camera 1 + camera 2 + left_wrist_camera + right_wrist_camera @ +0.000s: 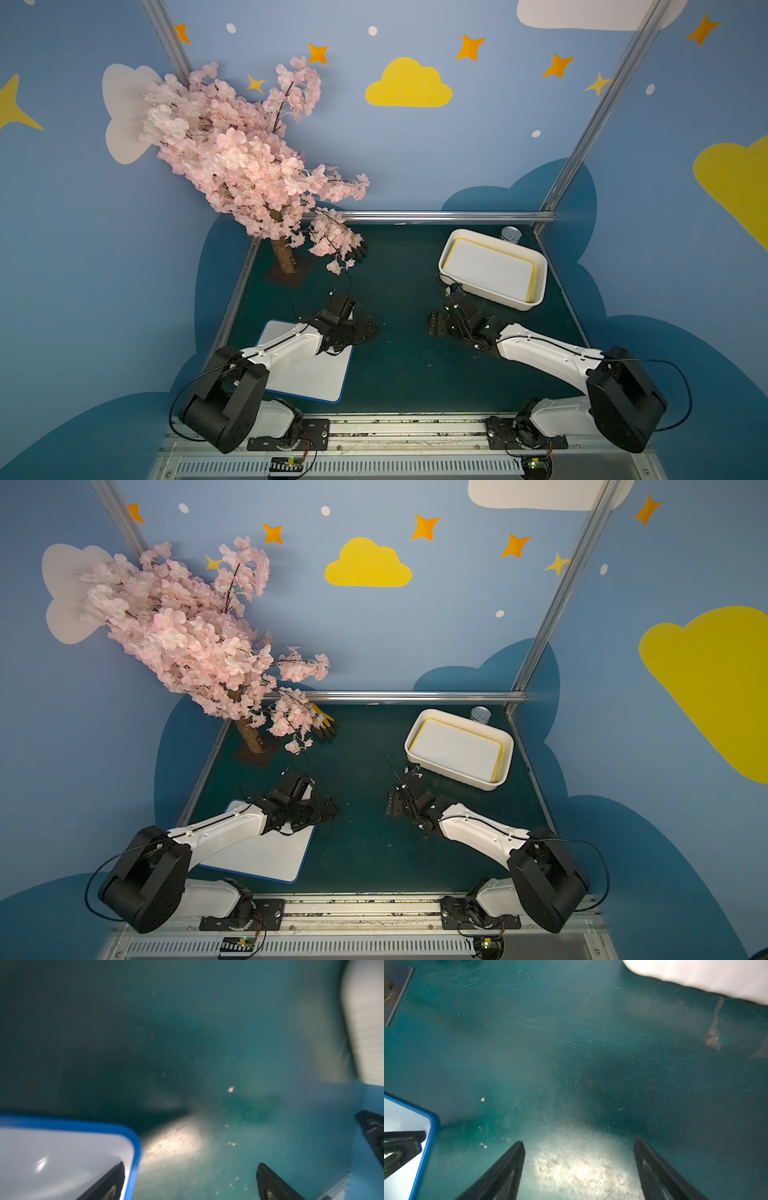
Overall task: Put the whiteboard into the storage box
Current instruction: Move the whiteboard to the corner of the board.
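A blue-rimmed whiteboard (316,374) (270,854) lies flat at the table's front left, partly under my left arm. The white storage box (494,295) (457,773) stands at the back right and holds a yellow-rimmed whiteboard (490,266). My left gripper (363,332) (191,1169) is open at the blue board's far right corner (62,1157), one finger above the board and the other above bare table. My right gripper (436,324) (578,1145) is open over bare table between that board (400,1113) and the storage box (695,974), with nothing between its fingers.
A pink blossom tree (232,153) on a dark base plate (289,270) fills the back left, with a yellow and black glove (324,725) behind it. A small silver can (511,235) stands behind the box. Metal frame rails edge the green table.
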Robot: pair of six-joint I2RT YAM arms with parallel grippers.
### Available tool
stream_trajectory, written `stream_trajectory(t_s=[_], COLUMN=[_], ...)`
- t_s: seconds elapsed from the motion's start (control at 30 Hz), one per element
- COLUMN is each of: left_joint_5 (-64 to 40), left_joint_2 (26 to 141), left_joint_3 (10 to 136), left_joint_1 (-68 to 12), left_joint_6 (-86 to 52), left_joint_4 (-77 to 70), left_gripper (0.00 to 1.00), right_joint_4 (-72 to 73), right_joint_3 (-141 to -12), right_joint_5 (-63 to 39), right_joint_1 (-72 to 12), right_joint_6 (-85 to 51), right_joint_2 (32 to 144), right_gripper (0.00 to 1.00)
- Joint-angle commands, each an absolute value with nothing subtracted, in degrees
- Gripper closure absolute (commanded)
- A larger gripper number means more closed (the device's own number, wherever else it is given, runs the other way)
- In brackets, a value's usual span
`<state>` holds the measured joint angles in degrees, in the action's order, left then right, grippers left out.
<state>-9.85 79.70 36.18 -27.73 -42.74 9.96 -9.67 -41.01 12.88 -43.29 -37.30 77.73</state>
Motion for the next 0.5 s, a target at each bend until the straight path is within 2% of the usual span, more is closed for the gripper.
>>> stream_trajectory(t_s=[0.0, 0.47], left_joint_5=[-13.0, -14.6], left_joint_2=[83.2, 92.9], left_joint_3=[34.7, 43.5], left_joint_1=[-29.0, -34.0], left_joint_6=[-44.4, -45.4], left_joint_4=[7.3, 3.8], left_gripper=[0.01, 0.01], right_joint_4=[-10.5, -12.7], right_joint_3=[-42.4, -41.0], right_joint_5=[12.9, 13.0], right_joint_1=[-43.4, -40.7], right_joint_6=[-38.0, -37.6], right_joint_2=[77.5, 73.4], right_gripper=[0.17, 0.17])
